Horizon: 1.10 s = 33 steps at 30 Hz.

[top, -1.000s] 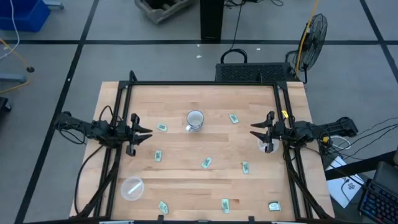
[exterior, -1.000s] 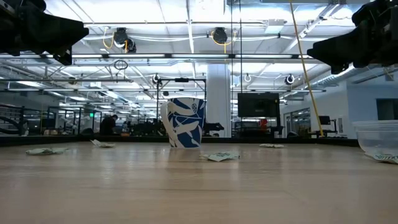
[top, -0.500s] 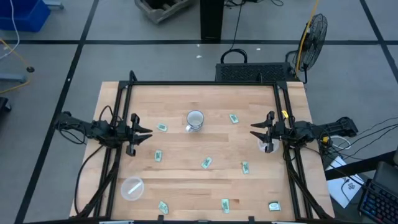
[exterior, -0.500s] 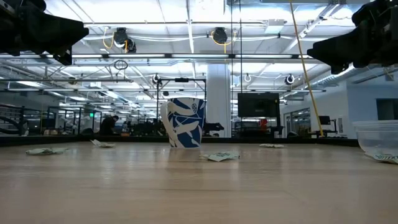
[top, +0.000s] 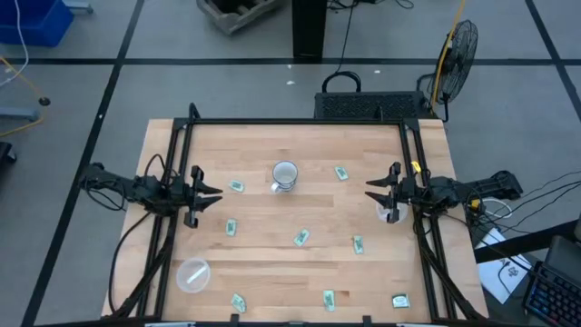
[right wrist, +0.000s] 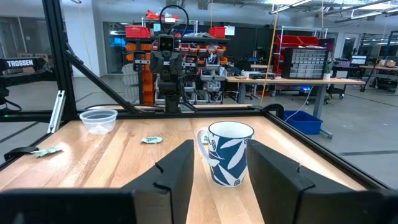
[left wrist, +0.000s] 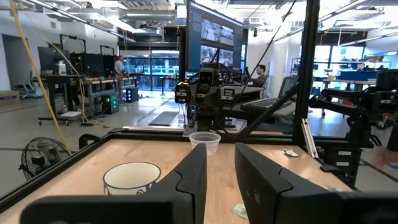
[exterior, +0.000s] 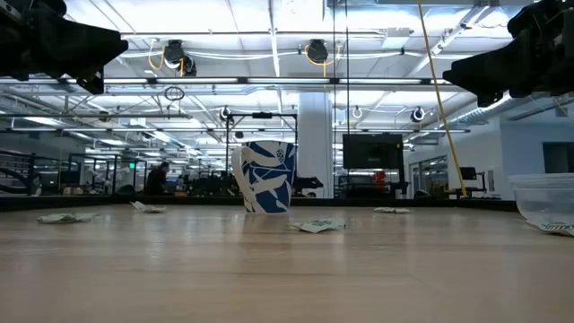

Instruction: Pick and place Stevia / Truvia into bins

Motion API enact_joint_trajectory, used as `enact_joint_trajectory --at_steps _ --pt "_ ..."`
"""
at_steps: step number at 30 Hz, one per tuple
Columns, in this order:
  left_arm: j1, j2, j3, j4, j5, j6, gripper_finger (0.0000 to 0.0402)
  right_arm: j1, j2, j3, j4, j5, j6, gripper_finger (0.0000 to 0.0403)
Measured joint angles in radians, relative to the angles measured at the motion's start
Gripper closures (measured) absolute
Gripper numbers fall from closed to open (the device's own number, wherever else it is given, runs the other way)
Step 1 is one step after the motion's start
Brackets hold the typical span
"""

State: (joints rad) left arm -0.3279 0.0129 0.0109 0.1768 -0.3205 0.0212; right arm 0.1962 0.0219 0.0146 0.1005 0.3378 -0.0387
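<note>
A robotics lab or workshop in a large open hall: a butcher-block table [top: 272,263] framed by black rails stands on grey floor with taped lines, a standing fan [top: 457,47] beside it. Beyond are workbenches [right wrist: 292,81], wall monitors [left wrist: 208,37], parts drawers [right wrist: 303,62], red racks [right wrist: 180,31] and strip-lit ceilings [exterior: 269,36].

A mug [top: 285,174] is set far-centre on the table [top: 263,259]. One bin [top: 192,274] is placed near-left, the other [top: 388,211] at the right edge. Sachets [top: 300,237] are scattered between and nearer.
</note>
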Motion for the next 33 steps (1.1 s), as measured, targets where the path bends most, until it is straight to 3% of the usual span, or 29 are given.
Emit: enact_joint_trajectory --at_steps 23,33 --pt "0.0 0.0 0.0 0.0 0.0 -0.001 0.0314 0.0 0.0 0.0 0.0 0.0 0.0 0.0261" --pt "0.0 0.0 0.0 0.0 0.005 -0.077 0.0314 0.0 0.0 0.0 0.0 -0.001 0.017 0.0261"
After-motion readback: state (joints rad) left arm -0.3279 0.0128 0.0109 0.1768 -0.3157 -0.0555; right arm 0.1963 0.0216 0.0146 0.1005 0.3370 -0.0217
